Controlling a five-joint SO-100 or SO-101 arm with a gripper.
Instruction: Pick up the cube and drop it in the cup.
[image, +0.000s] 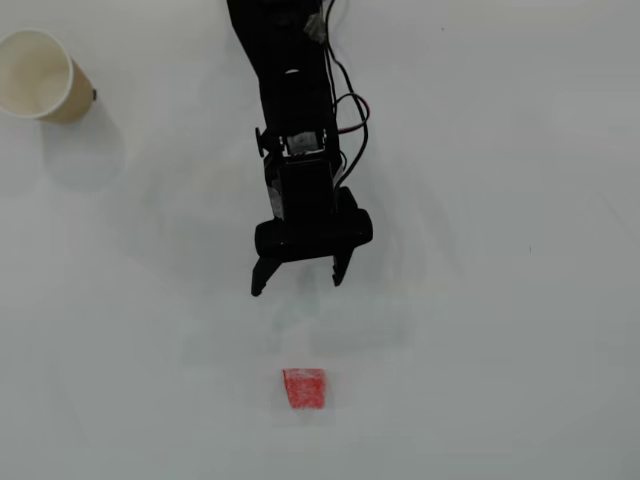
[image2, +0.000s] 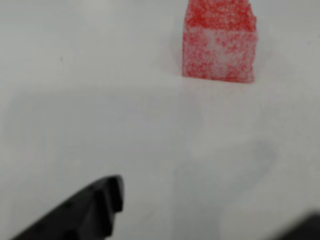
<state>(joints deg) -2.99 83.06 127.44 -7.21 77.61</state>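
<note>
The red speckled cube (image: 304, 388) lies on the white table near the bottom middle of the overhead view. In the wrist view the cube (image2: 219, 42) sits at the top right. My black gripper (image: 300, 280) hangs above the table, open and empty, short of the cube, its two fingertips pointing toward it. In the wrist view one ridged fingertip (image2: 95, 210) shows at the bottom left and the other only as a dark corner at the bottom right. The cream paper cup (image: 42, 75) stands upright at the top left of the overhead view, far from the gripper.
The arm's black body and its wires (image: 350, 120) reach in from the top middle of the overhead view. The white table (image: 520, 300) carries nothing else in view.
</note>
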